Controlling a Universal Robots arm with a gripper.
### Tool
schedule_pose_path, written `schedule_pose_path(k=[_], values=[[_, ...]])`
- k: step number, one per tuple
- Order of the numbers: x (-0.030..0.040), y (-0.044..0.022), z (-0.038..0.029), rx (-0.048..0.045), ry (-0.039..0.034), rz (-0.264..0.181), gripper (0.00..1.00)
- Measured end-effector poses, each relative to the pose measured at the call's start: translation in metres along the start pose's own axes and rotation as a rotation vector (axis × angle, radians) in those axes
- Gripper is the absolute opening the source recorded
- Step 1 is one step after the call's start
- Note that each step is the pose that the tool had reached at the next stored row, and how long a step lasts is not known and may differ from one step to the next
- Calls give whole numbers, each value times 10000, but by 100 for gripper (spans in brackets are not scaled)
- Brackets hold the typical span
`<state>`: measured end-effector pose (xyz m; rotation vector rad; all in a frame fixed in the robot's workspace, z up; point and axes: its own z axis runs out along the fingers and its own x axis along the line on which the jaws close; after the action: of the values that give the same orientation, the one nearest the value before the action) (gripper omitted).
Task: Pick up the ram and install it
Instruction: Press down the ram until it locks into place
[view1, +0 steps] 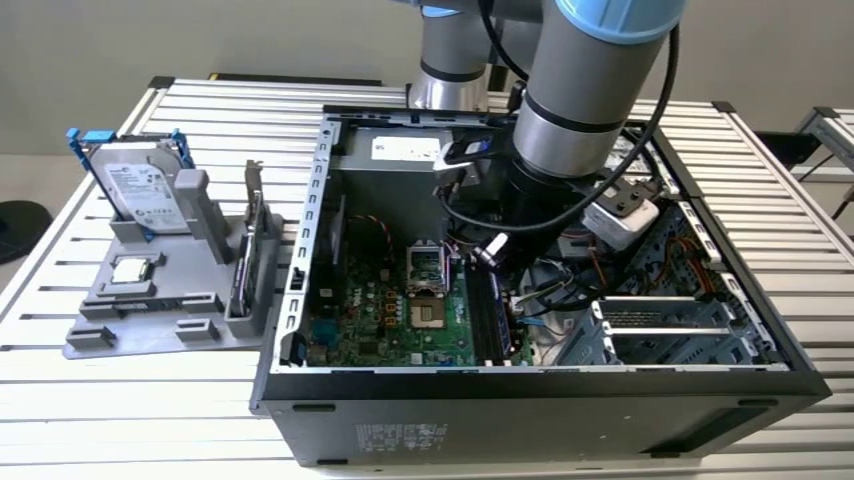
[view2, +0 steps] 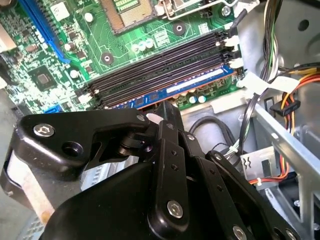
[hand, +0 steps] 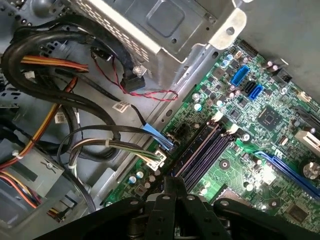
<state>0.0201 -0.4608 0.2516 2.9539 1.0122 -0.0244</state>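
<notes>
Inside computer case, gripper clamps ram over memory slots; cables crowd alongside.

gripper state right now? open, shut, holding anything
gripper: closed; cannot be told whether it is holding anything; it sits low over the memory slots inside the computer case.

We see even, soft light over the bench in the exterior view, a shadowed computer case interior, and in both wrist views glare on the motherboard with the near black linkage blurred.
</notes>
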Motion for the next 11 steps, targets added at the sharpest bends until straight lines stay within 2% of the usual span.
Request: schedule_pose_path(k=[11], values=[[0, 0, 0, -16, 12, -820, 0]])
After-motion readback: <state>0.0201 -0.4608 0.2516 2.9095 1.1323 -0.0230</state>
